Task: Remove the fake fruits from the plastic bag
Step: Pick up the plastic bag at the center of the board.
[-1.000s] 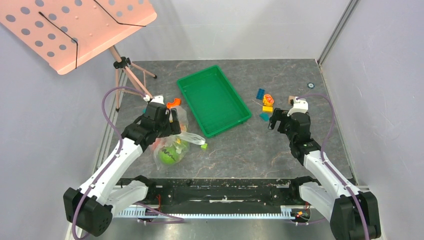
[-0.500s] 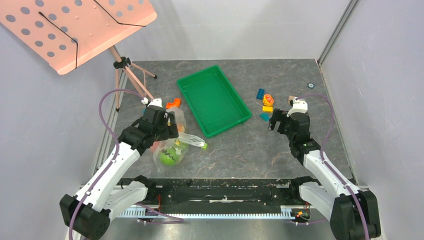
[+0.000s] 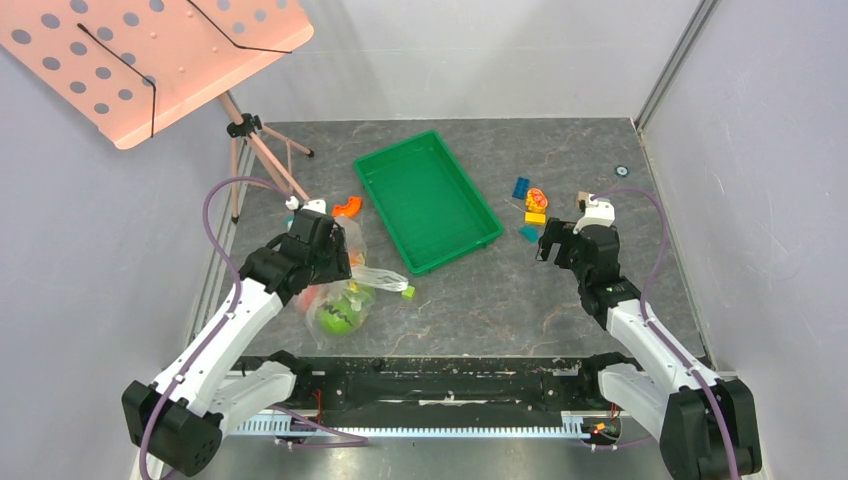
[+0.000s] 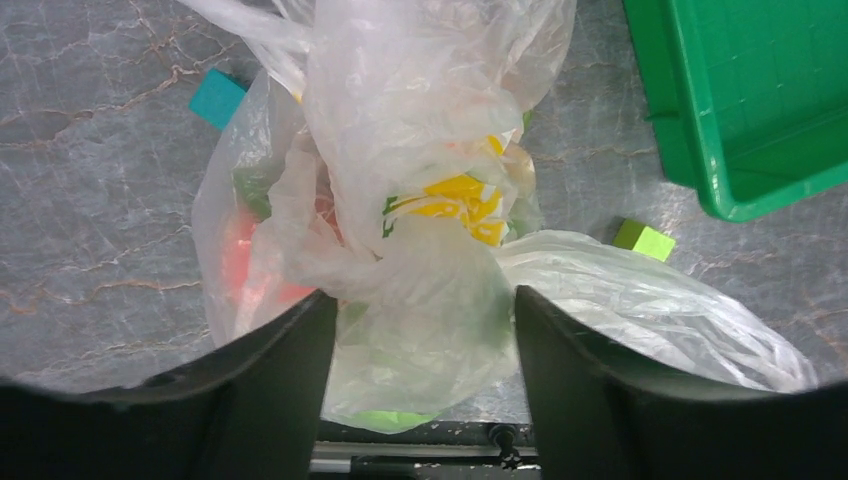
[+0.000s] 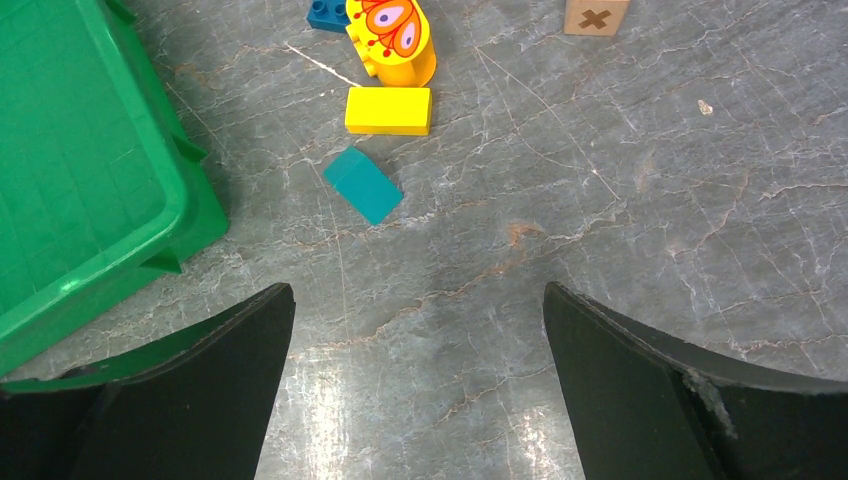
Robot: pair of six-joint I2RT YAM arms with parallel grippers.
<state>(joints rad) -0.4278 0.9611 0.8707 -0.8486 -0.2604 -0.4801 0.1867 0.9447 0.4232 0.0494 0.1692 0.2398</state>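
Plastic bag (image 4: 420,240) crumpled, flower-printed, fruits inside; left fingers (image 4: 270,380) spread around it; right fingers (image 5: 200,390) spread, empty.

The top view is evenly bright, lit from overhead with soft, diffuse light; shadows are faint, the clearest a short dark one at the near side of the tray (image 3: 425,200). The walls read pale lilac, a slight cool cast. Detail is sharp on the table (image 3: 480,290).

In the right wrist view a white glare patch lies on the table near the bottom centre, and the tray's (image 5: 90,190) rim carries a thin highlight. The dark fingers (image 5: 680,400) are nearly featureless (underexposed, slightly soft).

The left wrist view is bright; the bag (image 4: 400,200) shows milky sheen on its creases, blurring what lies inside.
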